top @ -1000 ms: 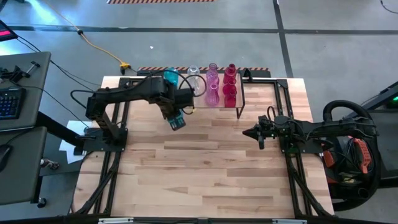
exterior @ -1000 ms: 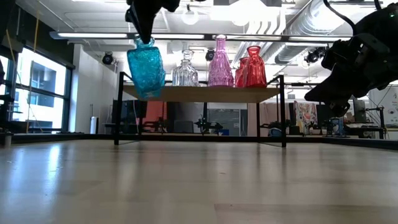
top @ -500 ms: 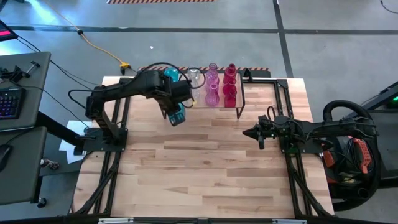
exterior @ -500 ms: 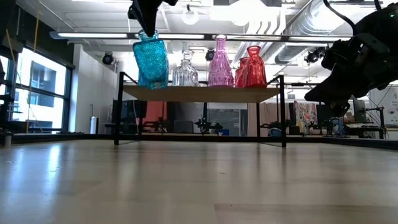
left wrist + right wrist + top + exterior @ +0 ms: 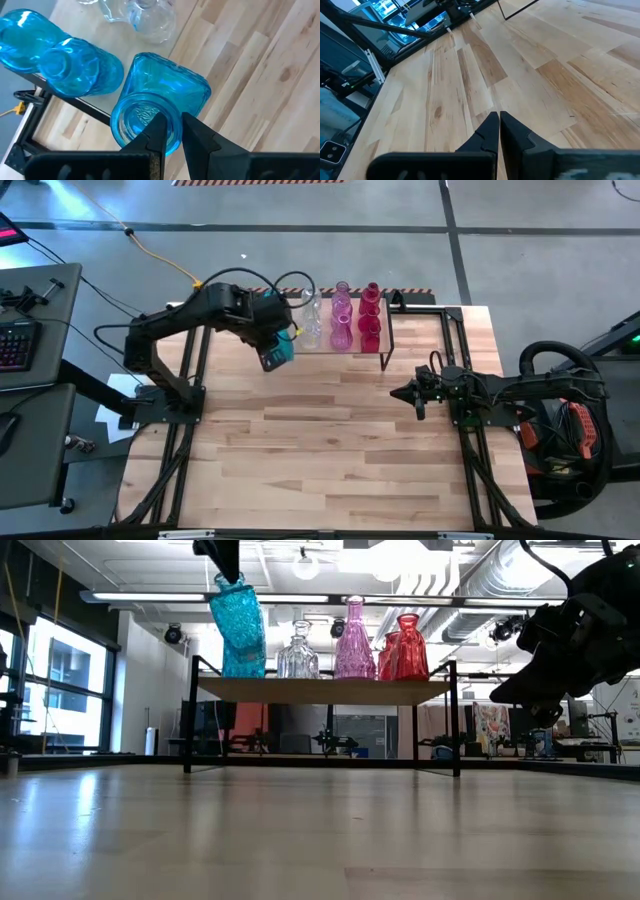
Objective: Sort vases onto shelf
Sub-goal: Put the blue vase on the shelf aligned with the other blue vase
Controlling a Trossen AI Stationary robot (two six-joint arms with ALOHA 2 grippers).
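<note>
A teal-blue faceted vase hangs tilted at shelf-top height, with my left gripper shut on its mouth. It is by the near left end of the shelf, a low stand with a light wood top and black legs. Two more blue vases, clear vases, pink vases and red vases stand on the shelf. My right gripper waits shut above the table's right side. My left gripper pinches the rim of the vase's mouth, one finger inside the opening and the other outside. The fingers come from above, slanting down. The vase hangs below them, tilted and clear of the table; whether its base touches the shelf I cannot tell.
The shelf stands along the table's far edge, and its vases run blue, clear, pink, red from left to right. The wooden slat table stretches toward the near edge. A desk with a keyboard stands off the table's left side.
My left gripper has risen and gone toward the table's far edge and the shelf's left end, still shut on the vase. The vase has come up from below the shelf top to level with it, and its lean has changed.
</note>
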